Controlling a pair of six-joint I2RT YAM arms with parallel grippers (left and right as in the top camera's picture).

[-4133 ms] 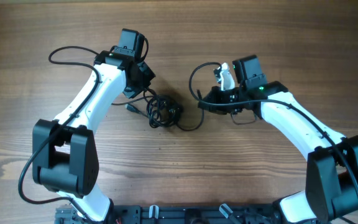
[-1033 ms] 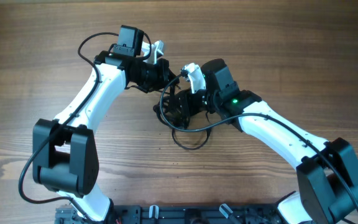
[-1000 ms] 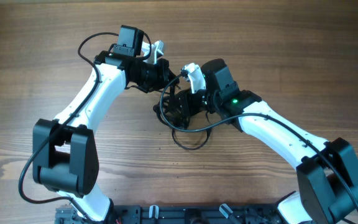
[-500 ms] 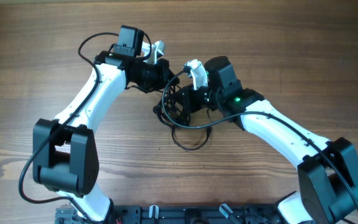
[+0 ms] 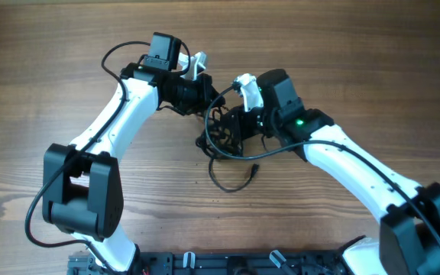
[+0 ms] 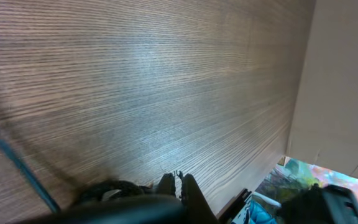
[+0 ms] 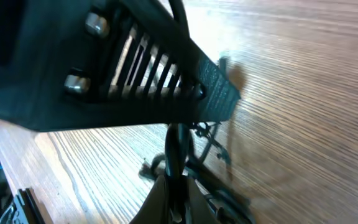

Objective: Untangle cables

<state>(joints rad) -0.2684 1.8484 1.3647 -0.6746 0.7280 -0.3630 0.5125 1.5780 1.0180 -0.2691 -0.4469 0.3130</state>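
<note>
- At the near edge of the desk [image 5: 205, 229] you have both arm bases. The left arm [image 5: 117, 122] and the right arm [image 5: 357, 164] reach away from you and lean in toward each other at mid-desk.
- The part of the cables [image 5: 224, 137] nearest you is one loose loop lying on the wood. It ends in a small plug [image 5: 256, 169] on its right side.
- Just beyond that loop is the main knot, a tight black bunch, right at the tip of the right hand [image 5: 235, 122].
- Your right hand is closed down on the cables. In its wrist view a taut black strand runs straight between its two fingers [image 7: 166, 93], and more tangle shows just behind the strand.
- A green light [image 5: 300, 122] glows on the right arm just behind that hand.
- A little farther off and to the left, the left hand [image 5: 203, 93] hangs just beside the knot, pointing toward the right hand.
- Its fingertips [image 6: 190, 190] are drawn together with no gap showing. You cannot tell from its wrist view whether a strand is caught between them.
- Past both hands, the wood grain of the desk runs on to the far edge.
</note>
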